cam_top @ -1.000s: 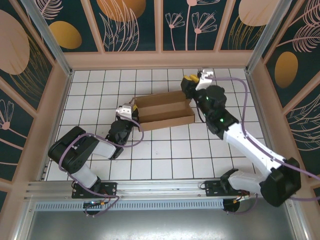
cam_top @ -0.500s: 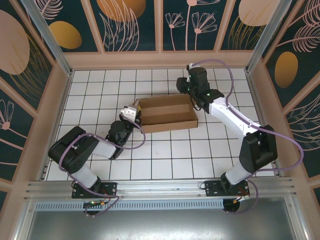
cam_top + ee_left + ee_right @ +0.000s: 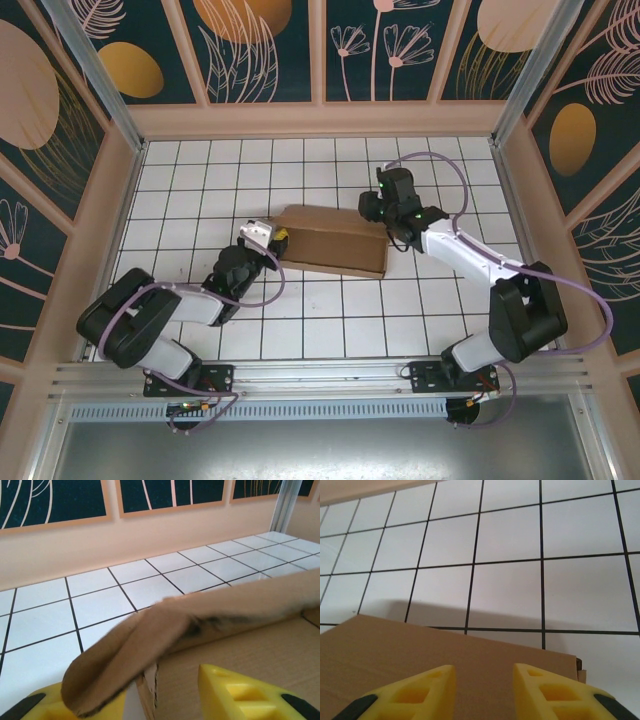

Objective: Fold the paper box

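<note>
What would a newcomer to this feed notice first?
The brown paper box lies mid-floor on the white tiles, looking open on top, with the left gripper at its left end and the right gripper at its far right corner. In the left wrist view, a curled cardboard flap droops over one yellow finger.

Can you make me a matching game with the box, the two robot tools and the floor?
Things:
1. box
2. left tool
3. right tool
4. floor tiles

Clues:
A. white with dark lines
B. brown
C. at the box's right end
D. at the box's left end

Pairs: 1-B, 2-D, 3-C, 4-A
</note>
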{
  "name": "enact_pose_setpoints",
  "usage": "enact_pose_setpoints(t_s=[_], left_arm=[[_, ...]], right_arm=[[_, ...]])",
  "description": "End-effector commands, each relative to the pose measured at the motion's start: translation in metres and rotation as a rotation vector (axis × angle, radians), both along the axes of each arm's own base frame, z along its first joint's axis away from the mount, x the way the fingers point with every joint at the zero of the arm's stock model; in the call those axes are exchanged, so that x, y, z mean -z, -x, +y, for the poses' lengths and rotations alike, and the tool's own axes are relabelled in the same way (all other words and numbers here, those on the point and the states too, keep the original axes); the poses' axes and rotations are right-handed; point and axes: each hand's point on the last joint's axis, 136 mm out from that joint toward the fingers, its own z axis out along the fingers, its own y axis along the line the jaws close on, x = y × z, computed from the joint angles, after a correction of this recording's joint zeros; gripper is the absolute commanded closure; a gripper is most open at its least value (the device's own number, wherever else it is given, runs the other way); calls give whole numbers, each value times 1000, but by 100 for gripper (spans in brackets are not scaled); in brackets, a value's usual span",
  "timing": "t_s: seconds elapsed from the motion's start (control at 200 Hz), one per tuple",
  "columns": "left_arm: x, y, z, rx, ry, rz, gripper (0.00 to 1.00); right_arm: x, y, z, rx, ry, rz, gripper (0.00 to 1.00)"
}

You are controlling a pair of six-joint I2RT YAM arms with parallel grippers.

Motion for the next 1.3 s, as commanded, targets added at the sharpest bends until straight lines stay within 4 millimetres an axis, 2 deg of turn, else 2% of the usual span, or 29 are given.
enact_pose_setpoints(t_s=[0.0, 0.195, 0.34, 0.45, 0.52, 0.585, 0.661, 0.716, 0.811, 0.921, 0.981, 1.051, 1.126, 1.171, 1.196, 1.296], left_arm=[[6, 14, -1, 35, 28, 73, 57], [-10, 41, 1, 112, 53, 91, 55], [-28, 57, 19, 74, 101, 100, 55], [-42, 68, 40, 7, 167, 97, 56], [-58, 73, 53, -45, 247, 82, 57], [-74, 79, 54, -23, 293, 59, 56], [-86, 86, 45, 45, 310, 54, 54], [-93, 81, 48, 11, 354, 83, 58], [-106, 59, 71, -203, 410, 175, 62], [-129, 32, 80, -370, 433, 240, 80], [-135, 15, 81, -436, 416, 279, 83], [-123, -6, 82, -505, 396, 382, 80], [-97, -25, 62, -416, 408, 563, 74], [-69, -29, 50, -380, 407, 695, 75], [-69, -33, 39, -340, 419, 739, 74], [-33, -30, 10, -257, 418, 932, 66]], right_arm=[[-29, -6, -8, 13, -34, -91, 62], [-59, -12, -24, 32, -62, -157, 58], [-71, -4, -30, 41, -62, -200, 57], [-69, 6, -28, 21, -77, -202, 57], [-64, 13, -26, -4, -81, -196, 56], [-57, 18, -20, -45, -84, -187, 56], [-49, 21, -17, -57, -75, -173, 56], [-43, 23, -16, -62, -70, -159, 57], [-30, 29, -17, -69, -50, -125, 58], [-13, 38, -20, -76, -28, -88, 58], [-5, 44, -22, -81, -17, -71, 58], [5, 49, -24, -82, -8, -46, 59], [13, 52, -23, -88, 5, -23, 58], [19, 55, -18, -113, -3, 6, 57], [22, 55, -18, -113, 3, 20, 57], [23, 53, -21, -106, 41, 46, 57]])
